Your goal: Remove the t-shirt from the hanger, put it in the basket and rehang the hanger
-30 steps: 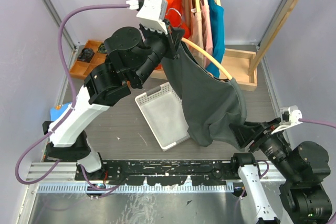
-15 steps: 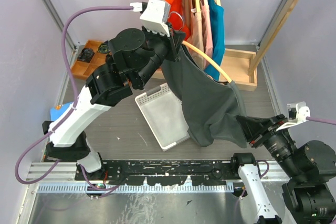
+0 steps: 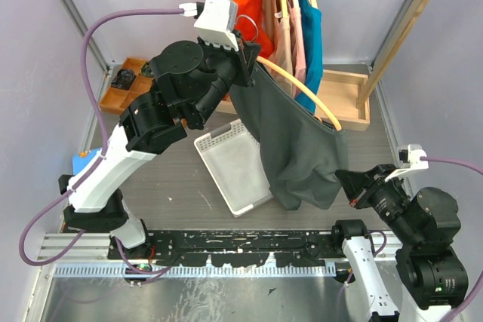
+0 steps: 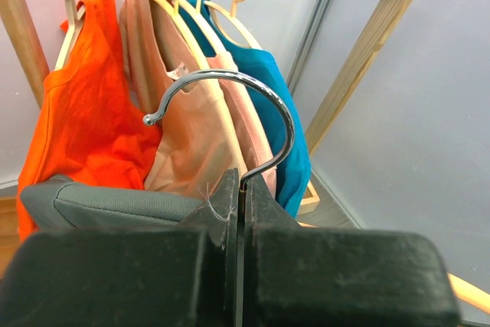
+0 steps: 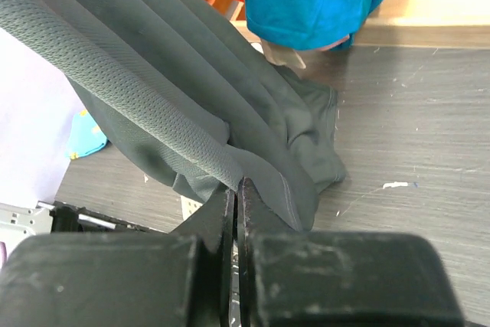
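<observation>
Right wrist view: my right gripper (image 5: 239, 189) is clamped tight on the hem of the dark grey t-shirt (image 5: 176, 89), well above the table (image 5: 413, 135). The shirt stretches up from there and is draped over the wooden hanger (image 3: 300, 87). Further up, my left gripper (image 4: 237, 201) is pinched on the hanger's metal hook (image 4: 256, 112), just in front of the rack (image 4: 360, 59) of other shirts (image 4: 84, 112).
</observation>
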You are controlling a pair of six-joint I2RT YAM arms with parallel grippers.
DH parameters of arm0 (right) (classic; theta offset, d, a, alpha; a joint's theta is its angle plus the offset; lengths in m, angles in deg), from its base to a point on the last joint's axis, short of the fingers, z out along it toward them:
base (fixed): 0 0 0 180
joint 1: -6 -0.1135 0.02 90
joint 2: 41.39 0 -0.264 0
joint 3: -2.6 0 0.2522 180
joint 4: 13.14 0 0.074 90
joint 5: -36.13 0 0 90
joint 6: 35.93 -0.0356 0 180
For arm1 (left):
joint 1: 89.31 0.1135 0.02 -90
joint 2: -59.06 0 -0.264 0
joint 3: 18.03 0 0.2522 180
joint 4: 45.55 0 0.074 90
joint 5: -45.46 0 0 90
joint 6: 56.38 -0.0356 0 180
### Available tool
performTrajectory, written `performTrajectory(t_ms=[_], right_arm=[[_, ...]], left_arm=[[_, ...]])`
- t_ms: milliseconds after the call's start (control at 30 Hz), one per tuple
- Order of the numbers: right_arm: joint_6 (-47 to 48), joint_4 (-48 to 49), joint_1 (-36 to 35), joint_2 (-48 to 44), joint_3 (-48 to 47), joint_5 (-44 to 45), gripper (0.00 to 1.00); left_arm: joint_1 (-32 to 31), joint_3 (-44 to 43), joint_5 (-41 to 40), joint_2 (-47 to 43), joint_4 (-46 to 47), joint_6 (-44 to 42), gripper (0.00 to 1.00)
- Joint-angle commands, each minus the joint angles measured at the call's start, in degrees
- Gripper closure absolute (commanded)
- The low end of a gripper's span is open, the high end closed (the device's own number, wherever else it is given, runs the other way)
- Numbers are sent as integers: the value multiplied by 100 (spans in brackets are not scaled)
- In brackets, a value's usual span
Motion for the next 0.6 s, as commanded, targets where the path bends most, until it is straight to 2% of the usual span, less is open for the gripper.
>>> performTrajectory(t_ms=[0, 567], right_arm=[[-117, -100, 2, 11, 160, 44, 99], [-162, -206, -4, -246, 670, -49, 99]], left_arm=[[1, -216, -384, -375, 834, 179, 100], [0, -119, -547, -409, 1269, 91, 100]])
